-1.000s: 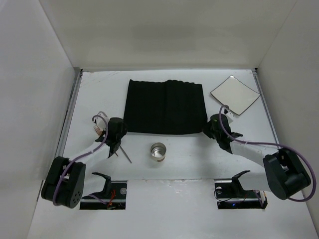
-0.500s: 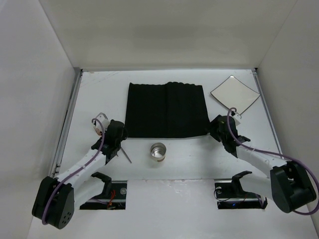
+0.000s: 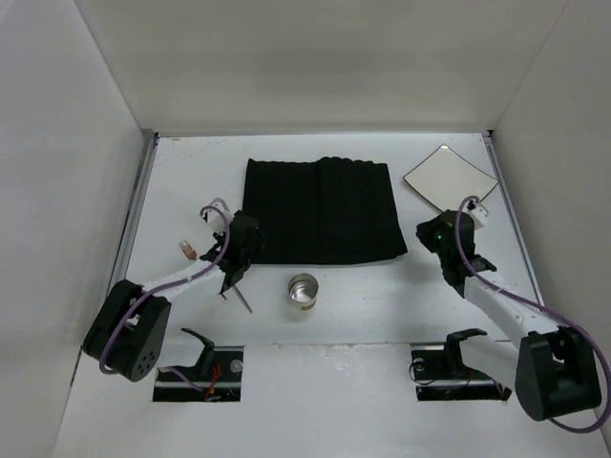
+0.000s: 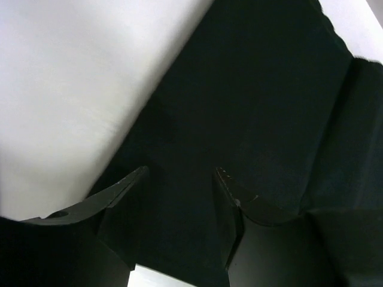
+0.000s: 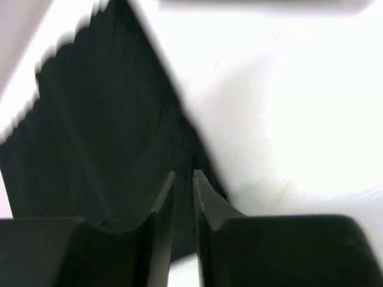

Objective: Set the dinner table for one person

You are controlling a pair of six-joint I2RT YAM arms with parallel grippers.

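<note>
Arguably, with the left pincer (image 4: 181, 174) gaping empty over the 7 o'clock corner of the black placemat (image 3: 320, 210) and the right pincer (image 5: 184, 175) narrowed to an empty-looking slit at 5 o'clock, an uneven tug across the white worktop (image 3: 191, 172) beneath everything could bunch the cloth against the metal cup (image 3: 304, 291).

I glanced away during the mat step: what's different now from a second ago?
The right gripper slid rightward, now empty beside the near right corner of the black mat. The left gripper moved right onto the mat's near left corner, jaws open. The metal cup and square plate stayed put.
</note>
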